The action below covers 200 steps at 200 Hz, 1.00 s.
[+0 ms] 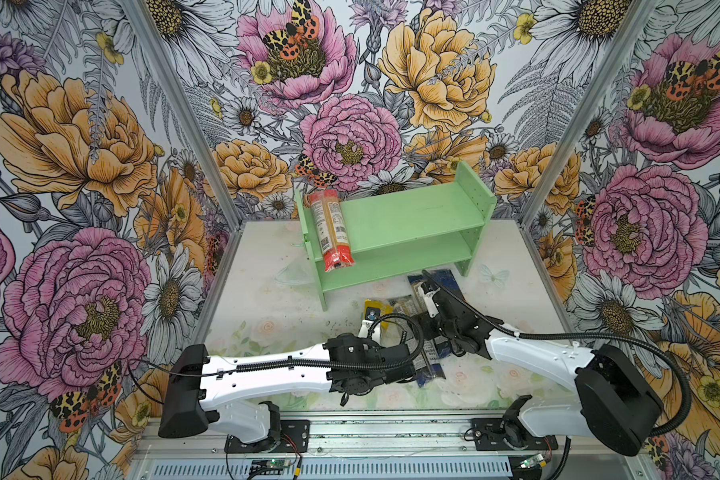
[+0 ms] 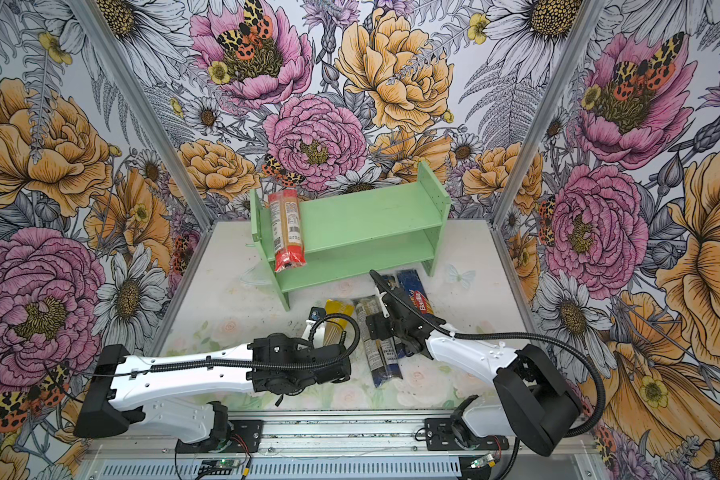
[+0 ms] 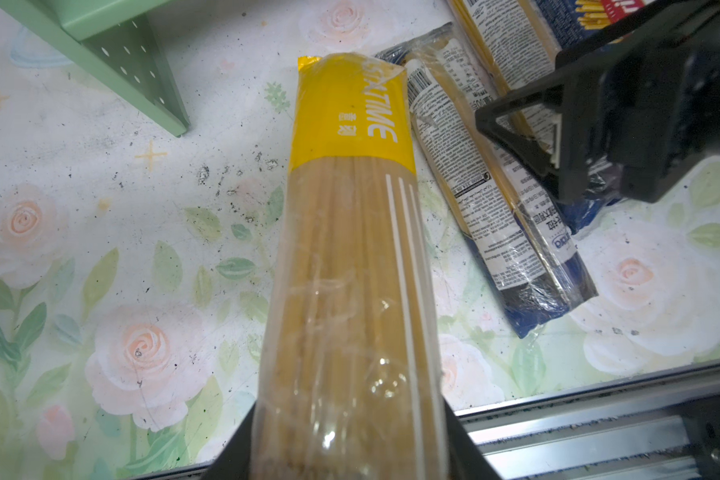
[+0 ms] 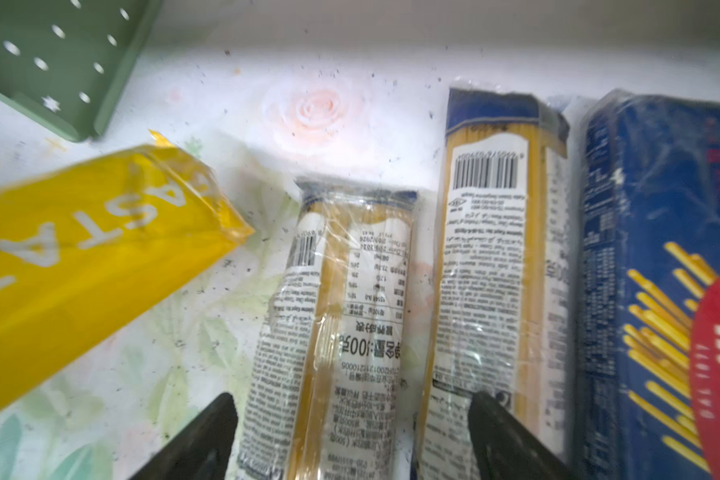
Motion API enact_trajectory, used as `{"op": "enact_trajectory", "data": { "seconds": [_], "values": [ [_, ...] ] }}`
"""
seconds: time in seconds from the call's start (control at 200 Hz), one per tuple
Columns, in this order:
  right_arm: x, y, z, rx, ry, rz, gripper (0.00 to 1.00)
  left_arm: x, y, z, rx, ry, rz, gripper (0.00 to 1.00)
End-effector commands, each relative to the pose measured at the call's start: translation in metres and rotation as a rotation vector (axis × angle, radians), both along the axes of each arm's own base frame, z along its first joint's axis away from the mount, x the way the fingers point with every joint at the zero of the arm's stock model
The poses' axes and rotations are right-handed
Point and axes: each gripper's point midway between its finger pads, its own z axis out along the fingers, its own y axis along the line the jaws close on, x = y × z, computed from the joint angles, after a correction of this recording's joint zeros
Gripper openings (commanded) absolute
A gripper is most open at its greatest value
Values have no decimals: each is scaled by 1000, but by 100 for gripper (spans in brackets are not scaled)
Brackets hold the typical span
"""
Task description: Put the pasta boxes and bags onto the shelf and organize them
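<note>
Left wrist view is showing the left pincer [image 3: 350,451] clamping the yellow bag [image 3: 350,187], its arm stretching low in front of the shelf [image 1: 412,216]. The right pincer [image 4: 350,401], jaws standing wide, is straddling a blue-ended bag [image 4: 350,291] on the worktop [image 1: 267,299] before the shelf, forearm sloping down toward it. The red-ended bag [image 1: 329,232] is lying across the shelf's top tier.

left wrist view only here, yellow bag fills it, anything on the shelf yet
Observer: One red-ended bag lies across the top tier of the shelf, at the left end in both top views, overhanging the front.
Operator: lower tier?
Observer: Nothing shows on the part of it that's visible.
Operator: what's the right gripper doing
Observer: The right gripper is open, its jaws either side of a blue-ended bag lying flat.
</note>
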Motion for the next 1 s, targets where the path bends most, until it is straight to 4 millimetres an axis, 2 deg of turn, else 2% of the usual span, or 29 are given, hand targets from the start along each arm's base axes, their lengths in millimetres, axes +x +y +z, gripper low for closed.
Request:
{"op": "enact_trajectory", "data": {
  "seconds": [0.0, 0.15, 0.34, 0.53, 0.686, 0.876, 0.996],
  "values": [
    [-10, -1, 14, 37, -8, 39, 89, 13, -3, 41, -120, -134, 37, 0],
    [-13, -12, 23, 35, -14, 17, 89, 16, -6, 73, -177, -195, 23, 0],
    [-14, -25, 22, 24, -9, -17, 89, 19, -15, 113, -222, -280, -5, 0],
    [-13, -33, 18, 21, 6, -43, 90, 12, -30, 142, -254, -332, -51, 0],
    [-12, -39, 16, 27, 17, -63, 90, 10, -34, 166, -288, -374, -61, 0],
    [-11, -43, 10, 24, 36, -81, 89, 2, -40, 207, -318, -489, -78, 0],
    [-10, -43, 7, 26, 50, -81, 89, -3, -40, 226, -332, -538, -83, 0]
  ]
}}
